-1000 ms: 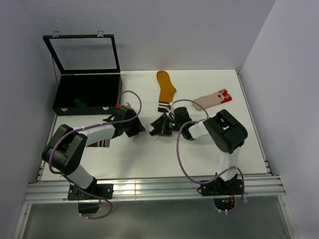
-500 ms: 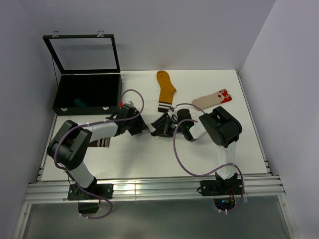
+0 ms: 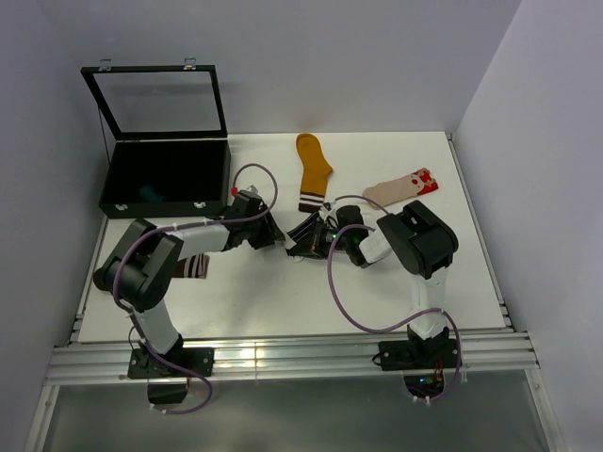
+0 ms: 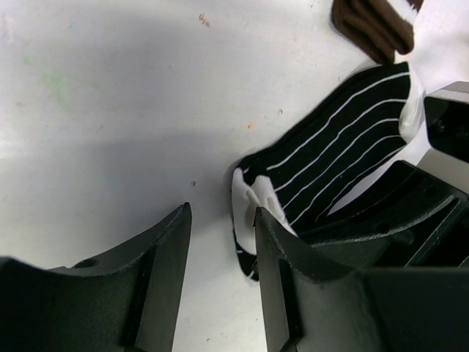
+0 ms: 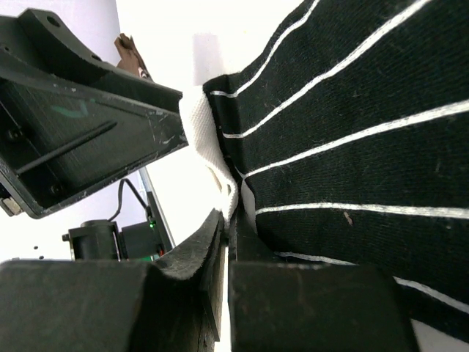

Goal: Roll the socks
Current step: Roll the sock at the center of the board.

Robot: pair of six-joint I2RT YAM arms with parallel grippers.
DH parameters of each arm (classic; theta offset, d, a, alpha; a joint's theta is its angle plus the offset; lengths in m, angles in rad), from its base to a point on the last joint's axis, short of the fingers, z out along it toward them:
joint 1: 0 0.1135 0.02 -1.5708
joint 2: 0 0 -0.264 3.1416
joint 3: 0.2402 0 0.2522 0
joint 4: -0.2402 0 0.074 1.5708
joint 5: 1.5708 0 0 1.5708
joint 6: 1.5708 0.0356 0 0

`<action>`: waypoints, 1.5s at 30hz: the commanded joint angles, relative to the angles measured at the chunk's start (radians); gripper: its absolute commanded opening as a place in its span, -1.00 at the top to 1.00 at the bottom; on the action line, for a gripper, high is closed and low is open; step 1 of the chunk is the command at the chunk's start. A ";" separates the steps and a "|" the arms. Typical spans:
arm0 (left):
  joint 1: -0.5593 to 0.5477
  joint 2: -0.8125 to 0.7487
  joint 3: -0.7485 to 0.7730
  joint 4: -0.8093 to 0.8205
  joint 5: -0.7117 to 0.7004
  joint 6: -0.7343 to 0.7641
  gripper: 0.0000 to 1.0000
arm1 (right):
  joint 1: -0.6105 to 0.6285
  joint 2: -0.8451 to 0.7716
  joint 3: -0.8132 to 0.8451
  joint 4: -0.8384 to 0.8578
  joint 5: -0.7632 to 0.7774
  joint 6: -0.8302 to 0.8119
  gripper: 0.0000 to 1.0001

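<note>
The black-and-white striped sock [image 3: 303, 233] lies in the middle of the bench [image 3: 377, 282], bunched between the two hands. It is just near of the brown, striped cuff of the mustard sock [image 3: 312, 169].

The right hand [image 3: 318, 241] reaches in from the right with its fingers together, clamped on the striped sock [image 5: 352, 110]. In the right wrist view its tips [image 5: 229, 227] pinch the white-edged end of the fabric, and the striped body spreads out to the right of them.

The left hand [image 3: 275, 237] comes in low from the left with its fingers apart and nothing held. In its own view the gap [image 4: 220, 220] frames mostly bare bench. The sock [image 4: 337, 161] lies just to the right of that gap, with its white end right at the tip of the finger on that side. It seems to brush that finger, though the angle leaves this unsure.

The beige sock [image 3: 400, 188] with the red-and-white end lies well apart, at the far right. A brown sock [image 3: 193, 268] with a striped cuff shows partly under the left arm. A black case [image 3: 165, 174] stands with its lid up at the far left.
</note>
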State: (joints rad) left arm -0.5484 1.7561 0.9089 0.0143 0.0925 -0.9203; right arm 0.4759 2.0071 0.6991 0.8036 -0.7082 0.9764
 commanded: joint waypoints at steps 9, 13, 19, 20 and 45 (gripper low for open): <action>-0.019 0.083 0.093 -0.094 -0.034 0.038 0.15 | -0.010 0.013 -0.004 -0.001 0.018 -0.019 1.00; -0.039 0.109 0.140 -0.169 -0.082 0.046 0.22 | -0.008 0.001 -0.003 -0.026 0.030 -0.033 1.00; -0.062 0.149 0.209 -0.299 -0.171 0.044 0.36 | -0.002 -0.045 0.014 -0.113 0.059 -0.085 0.95; -0.065 0.155 0.217 -0.315 -0.178 0.043 0.37 | 0.000 -0.063 0.017 -0.133 0.078 -0.097 0.90; -0.102 0.215 0.311 -0.407 -0.229 0.100 0.42 | 0.409 -0.467 0.053 -0.531 0.967 -0.867 0.18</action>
State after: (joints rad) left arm -0.6453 1.9224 1.2255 -0.3164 -0.1036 -0.8604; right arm 0.8391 1.5738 0.7593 0.2134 0.0902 0.2745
